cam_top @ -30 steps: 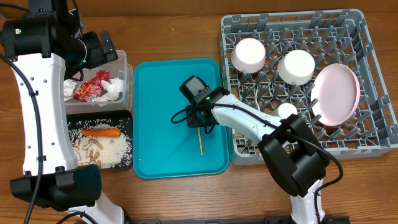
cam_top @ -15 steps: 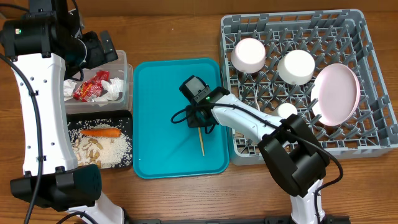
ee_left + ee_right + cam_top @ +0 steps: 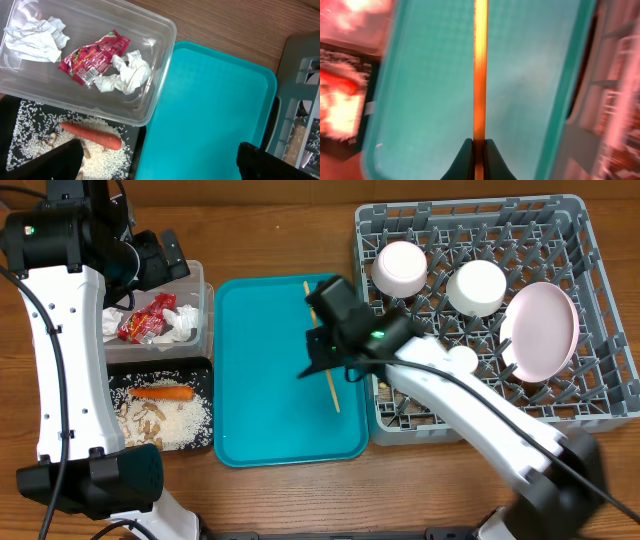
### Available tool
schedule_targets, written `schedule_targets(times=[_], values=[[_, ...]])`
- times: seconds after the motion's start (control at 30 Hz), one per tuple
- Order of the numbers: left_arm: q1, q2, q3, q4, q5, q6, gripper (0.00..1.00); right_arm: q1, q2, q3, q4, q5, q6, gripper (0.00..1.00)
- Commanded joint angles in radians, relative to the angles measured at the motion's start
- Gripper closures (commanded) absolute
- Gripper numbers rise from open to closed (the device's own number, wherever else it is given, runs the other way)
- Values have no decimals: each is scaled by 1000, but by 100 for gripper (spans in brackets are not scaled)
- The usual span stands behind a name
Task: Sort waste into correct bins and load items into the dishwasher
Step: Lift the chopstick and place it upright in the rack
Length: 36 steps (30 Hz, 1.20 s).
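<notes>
The right pincer point(image 3: 479, 146) pinches tight on the chopstick point(image 3: 480, 70) and holds it over the teal tray point(image 3: 250, 390), likely so it can go into the grey rack point(image 3: 596, 250) beside it. The left pincer point(image 3: 160, 167) is wide and holds nothing, up above the clear tub point(image 3: 165, 30).

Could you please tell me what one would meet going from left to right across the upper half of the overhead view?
clear tub → teal tray → white bowl → second white bowl → pale plate
</notes>
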Motion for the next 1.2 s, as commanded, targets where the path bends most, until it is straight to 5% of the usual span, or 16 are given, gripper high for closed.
schedule_targets(times=[0.0, 0.47, 1.17], values=[[-2, -2, 13, 2, 4, 4, 0, -45, -73, 19, -40, 18, -64, 96], [-2, -2, 13, 2, 4, 4, 0, -321, -98, 11, -204, 13, -130, 96], [-2, -2, 13, 2, 4, 4, 0, -394, -65, -124, -131, 17, -208, 96]])
